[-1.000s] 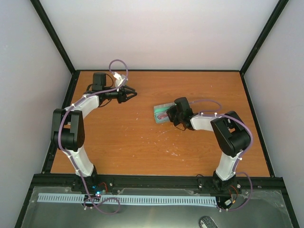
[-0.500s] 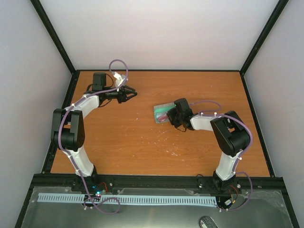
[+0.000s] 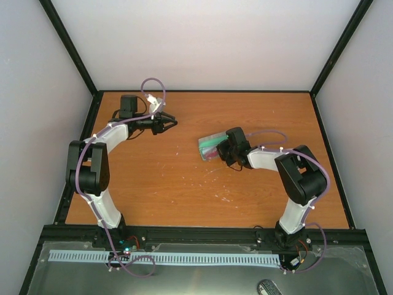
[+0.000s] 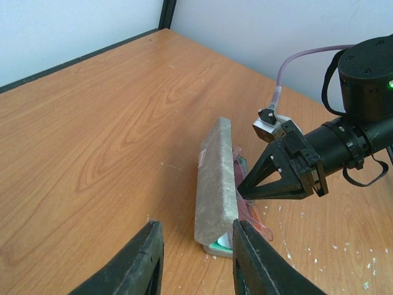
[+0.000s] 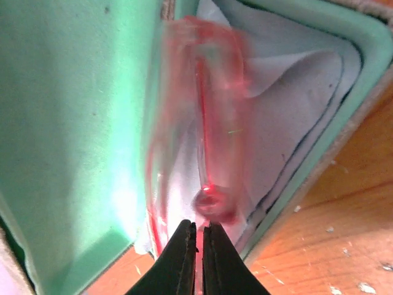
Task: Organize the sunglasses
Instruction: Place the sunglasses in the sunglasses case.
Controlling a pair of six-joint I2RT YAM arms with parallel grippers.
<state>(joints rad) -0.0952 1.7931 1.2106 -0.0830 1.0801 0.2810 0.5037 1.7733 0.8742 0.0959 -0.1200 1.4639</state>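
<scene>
Sunglasses (image 5: pixel 206 123), thin red translucent frame, lie in grey rectangular green-lined case (image 4: pixel 215 178), atop light blue cloth (image 5: pixel 295 117). We see right gripper (image 5: pixel 196 230) clenched at case mouth, beside sunglasses; left gripper (image 4: pixel 196 258) parted, empty, apart.

Matt wood-grain table (image 3: pixel 175 181), rough grey case (image 4: pixel 215 175), translucent sunglasses (image 5: pixel 207 117)

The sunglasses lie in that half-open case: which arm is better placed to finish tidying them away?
Probably the right. Its claw, shut, sits at the mouth of the case, tips right beside the sunglasses on the blue cloth inside. The left claw hangs open, well away across the table.
</scene>
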